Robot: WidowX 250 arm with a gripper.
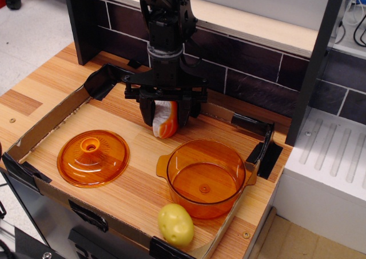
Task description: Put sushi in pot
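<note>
The sushi [165, 122], white rice with a glossy orange topping, stands on end between the fingers of my black gripper [166, 115]. The gripper is shut on the sushi, at the back of the wooden board, with its lower end at or just above the board. The transparent orange pot [206, 177] with two small side handles stands open and empty to the front right of the gripper, a short way from the sushi.
A flat orange domed lid with a knob [92, 156] lies at the left. A yellow dimpled potato toy [175, 224] lies at the front edge by the pot. A low cardboard wall [51, 119] rims the board. A dark tiled back wall [257, 64] stands behind.
</note>
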